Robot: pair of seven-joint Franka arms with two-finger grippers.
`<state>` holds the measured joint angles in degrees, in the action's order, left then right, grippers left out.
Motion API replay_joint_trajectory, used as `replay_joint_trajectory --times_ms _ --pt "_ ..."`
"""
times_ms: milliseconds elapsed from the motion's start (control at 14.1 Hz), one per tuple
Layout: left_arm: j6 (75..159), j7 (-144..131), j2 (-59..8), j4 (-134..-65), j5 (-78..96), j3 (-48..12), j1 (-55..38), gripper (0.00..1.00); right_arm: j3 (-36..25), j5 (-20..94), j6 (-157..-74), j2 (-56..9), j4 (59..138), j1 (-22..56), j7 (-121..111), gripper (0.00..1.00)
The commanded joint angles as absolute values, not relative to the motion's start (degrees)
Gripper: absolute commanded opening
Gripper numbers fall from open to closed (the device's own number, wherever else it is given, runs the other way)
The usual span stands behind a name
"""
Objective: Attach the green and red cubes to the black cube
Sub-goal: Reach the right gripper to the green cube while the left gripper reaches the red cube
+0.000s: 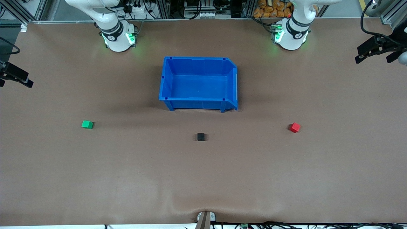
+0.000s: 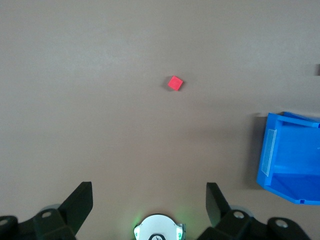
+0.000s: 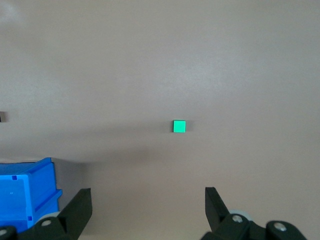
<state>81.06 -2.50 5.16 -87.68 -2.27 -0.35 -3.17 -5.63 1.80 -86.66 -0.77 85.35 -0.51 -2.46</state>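
Both pincers spread, empty, high over counter (image 1: 203, 178): left pincer (image 2: 150, 200) over red cube (image 2: 175, 83), right pincer (image 3: 148, 205) over green cube (image 3: 179, 126). Black cube (image 1: 201, 136) sits apart btwn them, nearer cam than blue bin (image 1: 198, 101); fingertips only partly in frame.

The black cube (image 1: 201, 136) lies between the green cube (image 1: 87, 124) and red cube (image 1: 294, 127), nearer the camera than the bin (image 1: 198, 105).

You have three tiny matte cubes resting flat and apart on the tabletop. Black cube (image 1: 201, 137): centre reference. Green cube (image 1: 87, 124): at its 9 o'clock, well apart, square-on. Red cube (image 1: 294, 127): at its 3 o'clock, well apart, turned cornerwise.
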Motion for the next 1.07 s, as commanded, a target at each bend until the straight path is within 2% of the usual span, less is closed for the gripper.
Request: replay_joint_trajectory --times_ms 0,356,712,925,996 --pt "80.60 -2.46 5.36 -88.50 -0.45 -0.26 -3.16 1.00 -5.27 1.84 -85.27 -1.40 85.52 -0.53 -1.58 1.00" --pt "81.73 -2.55 5.10 -90.78 -0.44 -0.18 -3.16 1.00 -5.19 1.76 -84.81 -8.50 85.25 2.89 -1.67 1.00" --pt "83.58 -2.46 4.40 -93.51 -0.53 -0.18 -2.72 1.00 -5.54 1.84 -86.14 -17.30 85.52 0.44 -2.11 1.00" --pt "89.27 -2.37 3.78 -97.45 -0.61 -0.18 -2.72 1.00 -5.54 0.62 -87.01 -21.52 86.39 0.70 -2.64 1.00" --pt "91.91 -2.37 3.43 -99.21 -0.79 -0.18 -2.72 1.00 -5.54 0.44 -89.71 -21.88 89.27 0.36 -2.64 1.00"
